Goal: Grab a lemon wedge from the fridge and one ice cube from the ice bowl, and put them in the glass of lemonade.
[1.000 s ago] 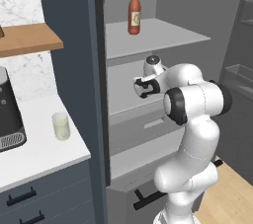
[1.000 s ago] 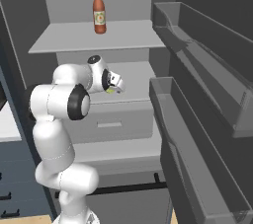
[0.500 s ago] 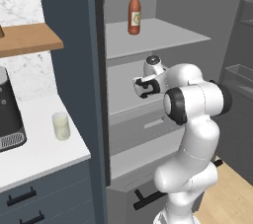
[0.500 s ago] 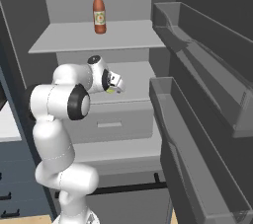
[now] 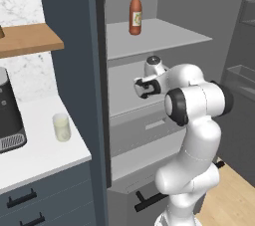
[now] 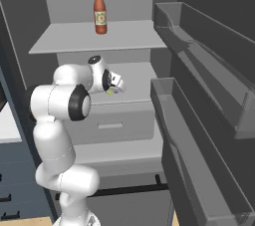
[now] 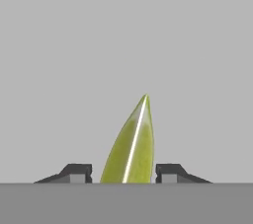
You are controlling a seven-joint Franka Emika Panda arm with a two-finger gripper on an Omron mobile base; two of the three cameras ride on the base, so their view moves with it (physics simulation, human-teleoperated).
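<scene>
You are handling the lemon wedge, light, slick and soft: the end effector is clamping its flanks inside the fridge; avoid squeezing.

Flat, even rendered light across all 3 views, no glare. Soft shading darkens the fridge interior under its shelves; the marble wall at left is brightest. Edges look slightly soft in both base views; the hand view's pale backdrop is featureless.
</scene>
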